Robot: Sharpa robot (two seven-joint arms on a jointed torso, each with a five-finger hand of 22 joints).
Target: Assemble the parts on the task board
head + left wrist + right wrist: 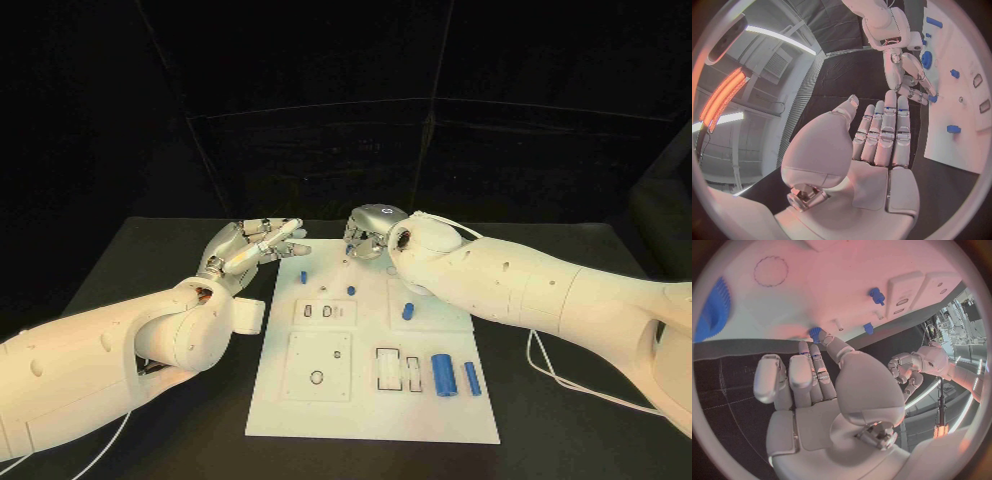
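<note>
My left hand (254, 246) hovers just off the far left corner of the task board (289, 415), over the black tabletop (577, 420); its fingers (887, 131) lie straight and side by side, thumb set apart, and it holds nothing, released. My right hand (371, 232) is at the board's far edge, near the middle, fingers pointing down toward the board. In the right wrist view its fingertips (820, 342) reach a small blue part (815, 333) sitting at the board's edge; the left wrist view shows the same fingertips around a blue piece there. Whether the part is actually pinched or only touched I cannot tell. Other parts on the board: a small blue peg (304, 274) near the far left, another blue peg (351, 290) beside it toward the centre, a blue piece (408, 311) lying tilted just beside my right forearm, and 2 blue cylinders, the thicker one (443, 375) and the slimmer one (470, 377), lying side by side on the near right part of the board. The board also carries raised white blocks with slots: 1 small block (326, 312) in the middle and 1 larger block (319, 366) nearer to me, plus 2 outlined rectangular recesses (400, 370) just left of the cylinders. A blue toothed disc (711, 310) shows at the rim of the right wrist view.
</note>
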